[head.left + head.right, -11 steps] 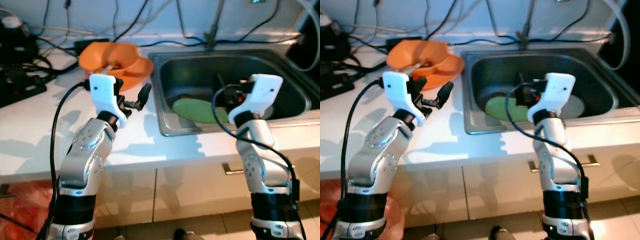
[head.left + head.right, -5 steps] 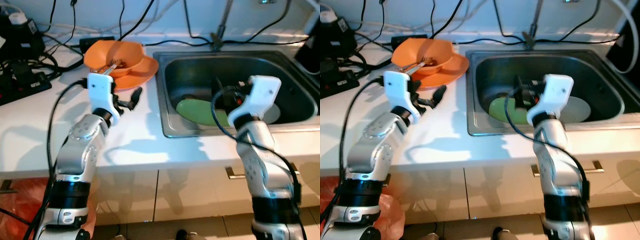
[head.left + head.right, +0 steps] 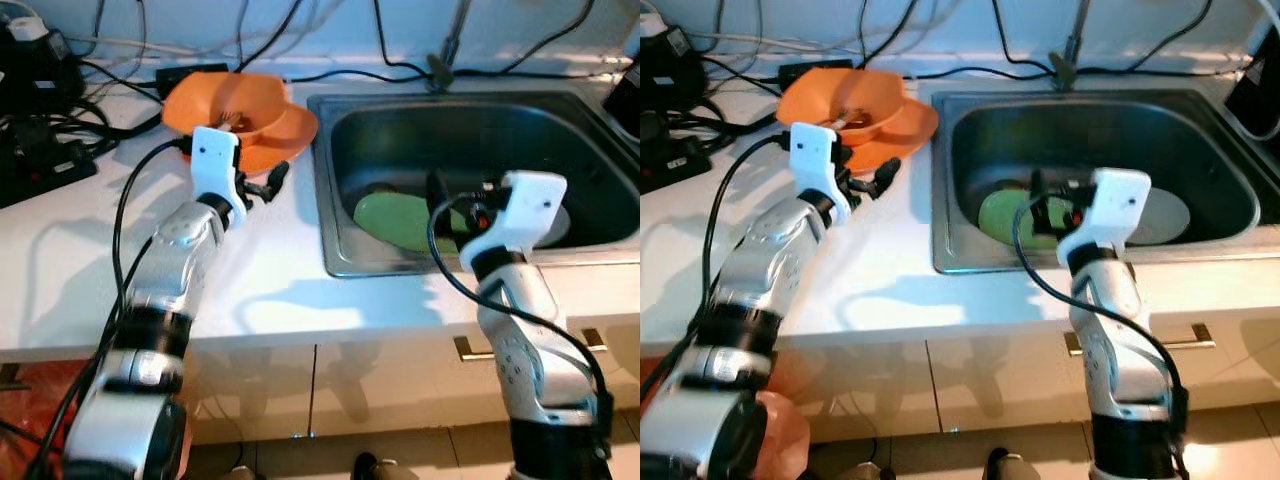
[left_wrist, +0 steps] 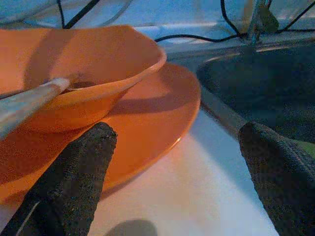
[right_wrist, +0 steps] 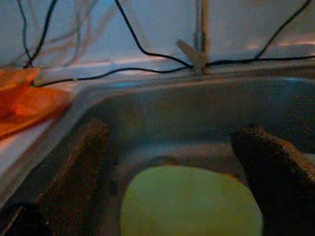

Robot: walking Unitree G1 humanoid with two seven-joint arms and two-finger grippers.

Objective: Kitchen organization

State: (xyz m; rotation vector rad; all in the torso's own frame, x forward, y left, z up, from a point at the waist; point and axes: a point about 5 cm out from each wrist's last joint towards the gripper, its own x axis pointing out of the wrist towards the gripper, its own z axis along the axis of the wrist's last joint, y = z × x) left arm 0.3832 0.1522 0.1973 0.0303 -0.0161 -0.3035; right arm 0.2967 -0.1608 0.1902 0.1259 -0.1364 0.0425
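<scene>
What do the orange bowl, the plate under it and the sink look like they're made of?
The orange bowl and orange plate look like plastic, maybe melamine: even solid colour, thin smooth rims, a soft dull sheen. The sink looks like brushed stainless steel: grey metal with blurred reflections on its walls and a bright rolled rim. The look alone cannot settle the plastic type.

the sink [image 3: 590,150] sits in the counter [image 3: 290,290], right of middle, with the tap [image 3: 447,45] behind it. a plate [image 3: 400,220] lies in the basin with another plate [image 3: 1160,215] to its right. left of the sink a bowl [image 3: 235,105] rests on a plate [image 3: 295,130], something like cutlery [image 4: 29,101] in it. cables [image 3: 40,130] lie further left. cupboard doors [image 3: 400,390] are below.
</scene>
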